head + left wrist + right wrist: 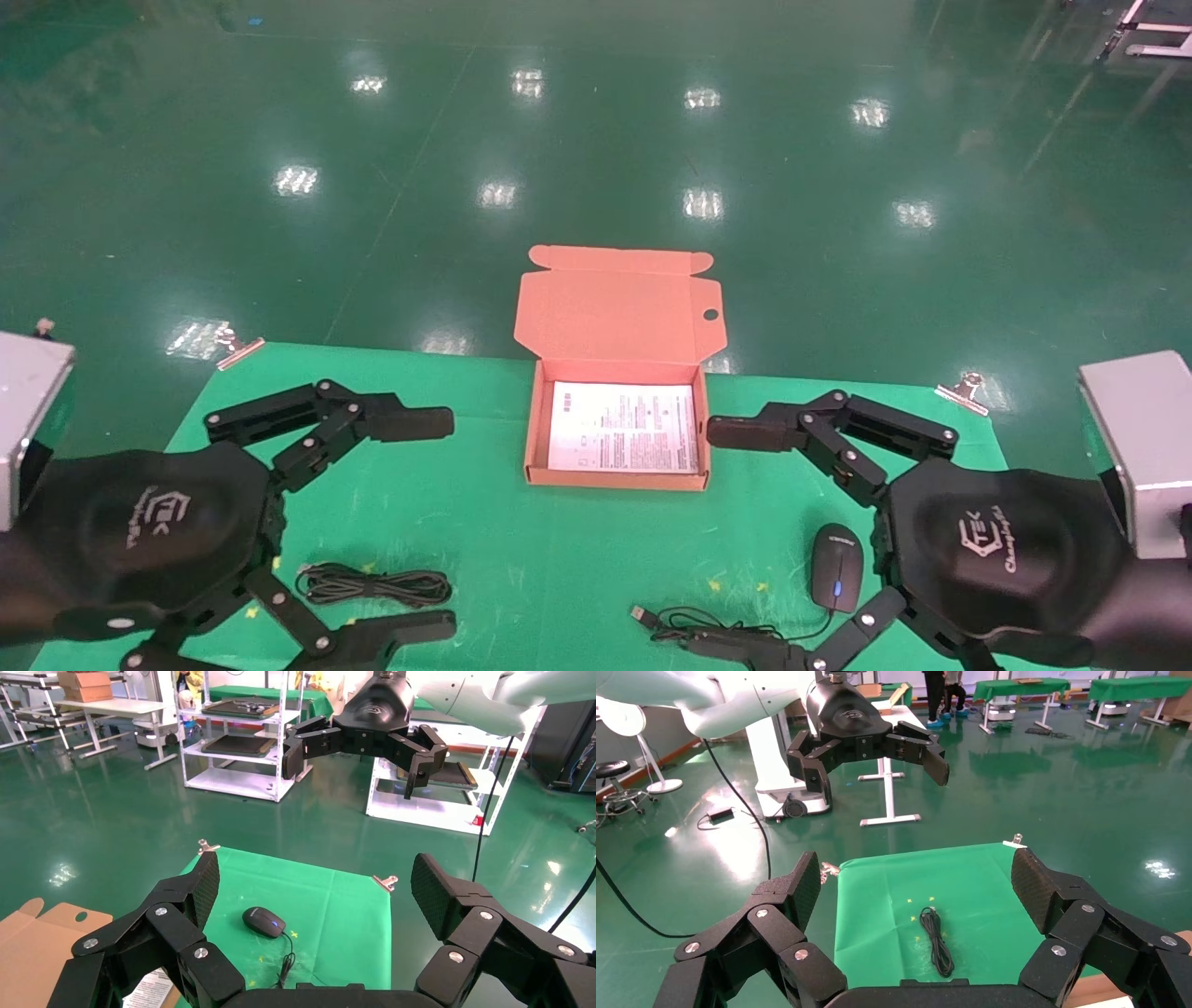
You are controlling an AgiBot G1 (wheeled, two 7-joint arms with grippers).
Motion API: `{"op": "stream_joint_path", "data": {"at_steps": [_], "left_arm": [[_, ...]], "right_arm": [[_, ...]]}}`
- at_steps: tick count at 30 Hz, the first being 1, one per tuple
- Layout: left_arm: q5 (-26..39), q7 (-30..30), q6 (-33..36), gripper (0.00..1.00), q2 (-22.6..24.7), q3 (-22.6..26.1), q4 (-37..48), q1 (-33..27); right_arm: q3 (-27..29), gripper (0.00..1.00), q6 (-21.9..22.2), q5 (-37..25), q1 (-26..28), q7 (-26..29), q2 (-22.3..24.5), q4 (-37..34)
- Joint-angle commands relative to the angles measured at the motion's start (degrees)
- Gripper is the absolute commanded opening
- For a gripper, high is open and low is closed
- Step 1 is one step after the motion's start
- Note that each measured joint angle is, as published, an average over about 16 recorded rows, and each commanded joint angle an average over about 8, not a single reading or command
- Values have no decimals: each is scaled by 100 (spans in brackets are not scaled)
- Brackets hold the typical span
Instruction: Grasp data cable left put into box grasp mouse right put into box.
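The open orange-brown box (pixel 533 431) stands at the table's middle, lid raised at the back, a white printed sheet inside. The data cable (pixel 374 585), a narrow black bundle, lies at the front left, far below my open, empty left gripper (pixel 438 524). The black mouse (pixel 836 578) with its blue-lit wheel lies at the front right, its thin cord (pixel 708 626) running left, far below my open, empty right gripper (pixel 715 538). The left wrist view shows the mouse (pixel 264 921) beyond the left gripper (pixel 316 881). The right wrist view shows the cable (pixel 936 941) beyond the right gripper (pixel 916 874).
A green cloth (pixel 559 559) covers the table, held by metal clips at the back corners (pixel 237 347) (pixel 964 390). Grey blocks stand at the left edge (pixel 28 401) and right edge (pixel 1141 438). Shiny green floor lies beyond the table.
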Motion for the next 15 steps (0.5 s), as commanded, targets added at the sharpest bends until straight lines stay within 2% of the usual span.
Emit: {"op": "stream_joint_path", "data": {"at_steps": [1, 8, 15], "left_arm": [[2, 1, -4, 100, 3, 4, 3, -3], [182, -31, 27, 100, -27, 70, -47, -102], [1045, -309, 303, 100, 37, 564, -88, -716]], "right_arm": [[1, 100, -1, 0, -1, 0, 1, 1], [-6, 100, -3, -89, 56, -76, 4, 27], [-164, 100, -68, -821, 389, -514, 15, 253]]}}
